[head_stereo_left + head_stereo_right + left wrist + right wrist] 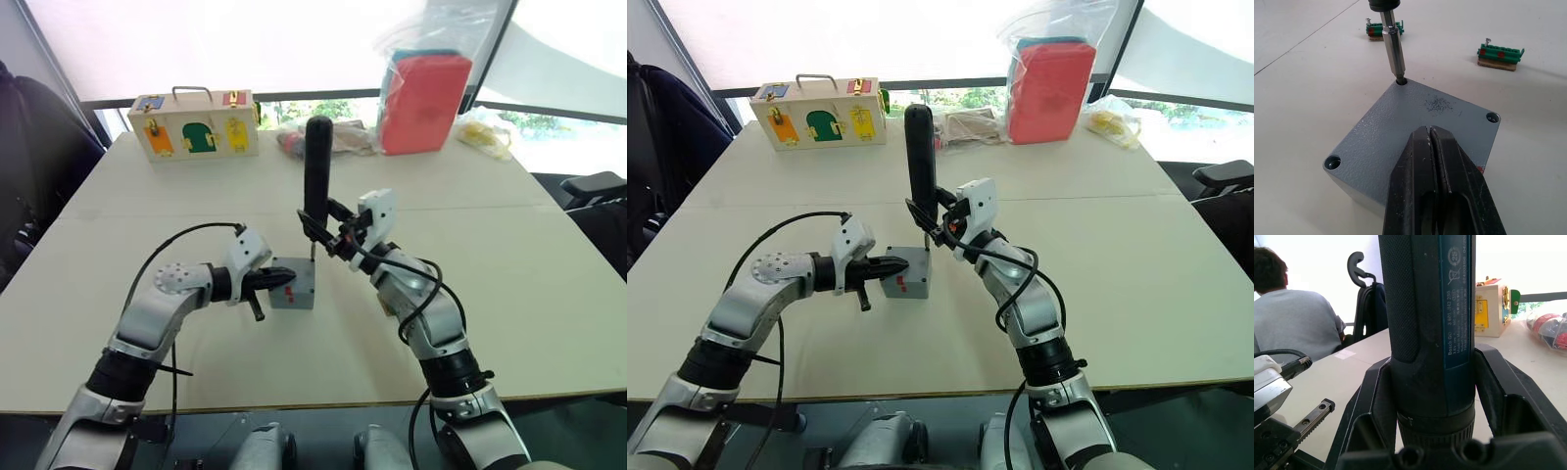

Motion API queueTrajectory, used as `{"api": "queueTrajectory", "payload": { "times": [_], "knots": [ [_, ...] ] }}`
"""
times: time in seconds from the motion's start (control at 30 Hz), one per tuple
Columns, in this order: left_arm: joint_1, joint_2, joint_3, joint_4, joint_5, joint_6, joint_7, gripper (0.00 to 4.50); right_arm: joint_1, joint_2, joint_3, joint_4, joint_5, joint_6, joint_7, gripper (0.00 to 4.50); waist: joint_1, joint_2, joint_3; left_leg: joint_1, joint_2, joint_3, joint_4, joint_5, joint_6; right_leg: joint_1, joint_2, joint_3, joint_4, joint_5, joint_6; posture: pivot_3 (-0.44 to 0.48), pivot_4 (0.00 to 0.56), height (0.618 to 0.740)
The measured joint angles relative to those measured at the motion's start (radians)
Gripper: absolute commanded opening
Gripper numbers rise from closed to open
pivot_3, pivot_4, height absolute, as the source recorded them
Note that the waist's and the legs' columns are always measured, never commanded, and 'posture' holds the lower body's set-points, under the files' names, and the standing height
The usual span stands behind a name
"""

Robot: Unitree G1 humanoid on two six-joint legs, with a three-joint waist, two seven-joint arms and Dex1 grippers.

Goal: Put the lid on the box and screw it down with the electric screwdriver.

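- The right end effector (333,233) is gripping the screwdriver (316,171) upright, its bit sitting in a corner hole of the lid (1415,137).
- The left end effector (1436,161), fingers closed, is pressing on the lid, already seated on the box (294,285).
- Screws are likely remaining: two other corner holes are looking empty.
- To the right of the box, two green blocks (1500,53) are lying on the pale surface (549,294); a wooden case (194,123) is standing far behind, by bright windows.
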Motion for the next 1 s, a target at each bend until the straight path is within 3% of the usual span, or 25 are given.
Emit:
{"api": "queueTrajectory", "payload": {
  "times": [0.6, 0.8, 1.0],
  "knots": [
    [-0.011, -0.024, -0.001, 0.024, 0.009, -0.004, -0.006, 0.00, 0.041, 0.001, 0.006, 0.002, -0.002, -0.057, 0.039, 1.86, -0.003, 0.002, -0.010, 0.001, 0.000, 0.000, -0.007, 0.000, 0.000, 0.000, -0.001, 0.000, -0.007, -0.001, -0.002, 0.000, 0.150, 0.740],
    [-0.009, -0.027, -0.001, 0.026, 0.010, -0.004, -0.005, 0.00, 0.078, -0.027, 0.007, 0.003, 0.003, -0.134, 0.145, 1.86, -0.006, 0.001, -0.011, 0.001, 0.000, 0.000, -0.009, 0.000, 0.000, 0.000, -0.001, 0.000, -0.008, -0.001, -0.002, 0.000, 0.150, 0.740],
    [0.001, -0.021, 0.000, 0.012, 0.010, -0.002, -0.006, 0.00, 0.072, -0.021, -0.002, 0.021, 0.016, -0.134, 0.160, 1.86, -0.008, 0.002, -0.013, 0.001, 0.001, 0.000, -0.010, 0.000, -0.001, 0.000, -0.001, 0.000, -0.009, -0.002, -0.003, 0.000, 0.150, 0.740]
  ]
}}
